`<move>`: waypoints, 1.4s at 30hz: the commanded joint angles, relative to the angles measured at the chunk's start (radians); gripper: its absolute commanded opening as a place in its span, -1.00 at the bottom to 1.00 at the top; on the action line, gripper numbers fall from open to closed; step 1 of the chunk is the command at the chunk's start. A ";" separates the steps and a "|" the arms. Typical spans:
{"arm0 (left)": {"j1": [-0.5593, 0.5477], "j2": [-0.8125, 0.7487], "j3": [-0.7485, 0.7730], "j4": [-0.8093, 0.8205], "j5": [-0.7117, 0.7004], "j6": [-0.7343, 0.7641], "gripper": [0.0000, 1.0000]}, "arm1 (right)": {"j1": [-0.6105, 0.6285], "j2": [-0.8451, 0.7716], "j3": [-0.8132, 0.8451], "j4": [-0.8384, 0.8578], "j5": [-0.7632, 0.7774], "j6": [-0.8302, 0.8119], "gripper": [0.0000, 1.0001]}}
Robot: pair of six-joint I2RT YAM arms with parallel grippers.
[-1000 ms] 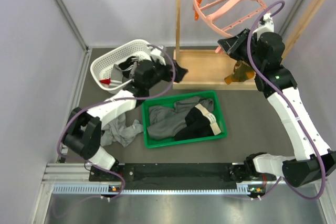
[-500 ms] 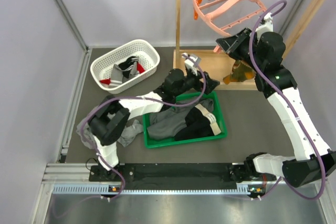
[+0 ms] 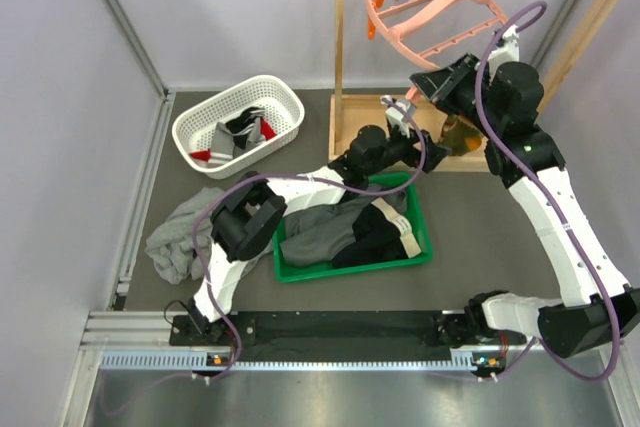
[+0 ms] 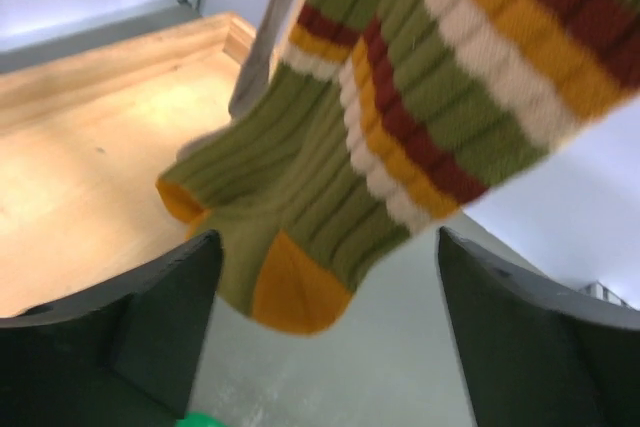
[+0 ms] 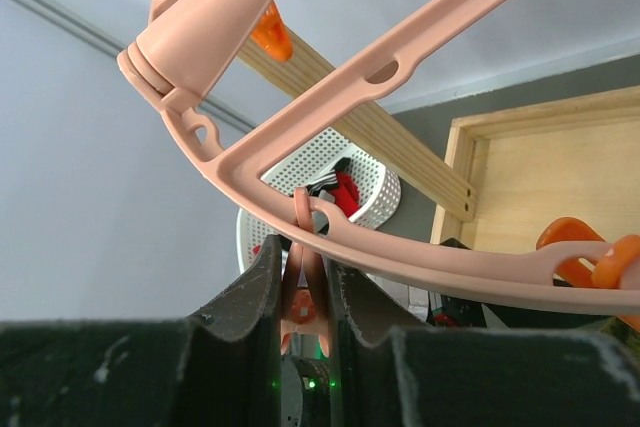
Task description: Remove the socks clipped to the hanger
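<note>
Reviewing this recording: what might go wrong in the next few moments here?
1. Only the toe end of the striped sock hangs inside the open left end effector; closing now may give a shallow grip that slips.
2. The right end effector is shut on a clip under the tilted hanger; if that clip isn't the sock's, pulling may drag the hanger sideways.

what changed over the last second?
Left gripper swung right from the white plastic basket over the green bin to the hanging olive striped sock, jaws open. Right gripper stayed shut on a pink clip of the round pink plastic hanger.
</note>
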 commanded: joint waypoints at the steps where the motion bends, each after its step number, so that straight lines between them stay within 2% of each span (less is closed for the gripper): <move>1: -0.004 0.014 0.081 0.018 -0.032 0.001 0.68 | 0.009 -0.039 -0.016 0.045 -0.056 0.014 -0.92; 2: -0.004 0.018 0.091 0.017 -0.031 -0.002 0.54 | 0.011 -0.041 -0.019 0.045 -0.056 0.019 -0.91; 3: -0.005 0.023 0.095 0.015 -0.026 -0.002 0.14 | 0.011 -0.045 -0.023 0.045 -0.056 0.019 -0.91; 6: -0.005 0.017 0.103 0.008 0.006 -0.018 -0.66 | 0.011 -0.047 -0.020 0.031 -0.056 0.020 -0.78; 7: -0.007 0.011 0.105 -0.002 0.008 -0.024 -1.00 | 0.009 -0.047 -0.004 0.019 -0.054 0.019 -0.71; 8: -0.007 0.003 0.103 -0.028 0.006 -0.027 -1.00 | 0.009 -0.047 0.006 -0.017 -0.048 0.013 -0.54; 11: -0.016 -0.044 0.069 -0.046 -0.015 -0.007 -1.00 | 0.011 -0.053 0.045 -0.076 -0.019 -0.004 -0.23; 17: -0.027 -0.187 -0.041 -0.049 -0.058 0.014 -1.00 | 0.009 -0.067 0.148 -0.248 0.068 -0.062 0.12; 22: -0.056 -0.284 -0.109 -0.072 -0.112 0.044 -1.00 | 0.011 -0.093 0.212 -0.370 0.134 -0.090 0.31; 26: -0.068 -0.319 -0.152 -0.078 -0.114 0.045 -1.00 | 0.011 -0.115 0.244 -0.435 0.238 -0.125 0.33; 32: -0.083 -0.364 -0.182 -0.083 -0.114 0.053 -1.00 | 0.011 -0.124 0.278 -0.515 0.442 -0.231 0.23; 37: -0.100 -0.388 -0.193 -0.089 -0.117 0.065 -1.00 | 0.011 -0.142 0.211 -0.461 0.435 -0.325 0.23; 42: -0.105 -0.408 -0.201 -0.100 -0.114 0.071 -1.00 | 0.009 -0.113 0.188 -0.437 0.421 -0.333 0.23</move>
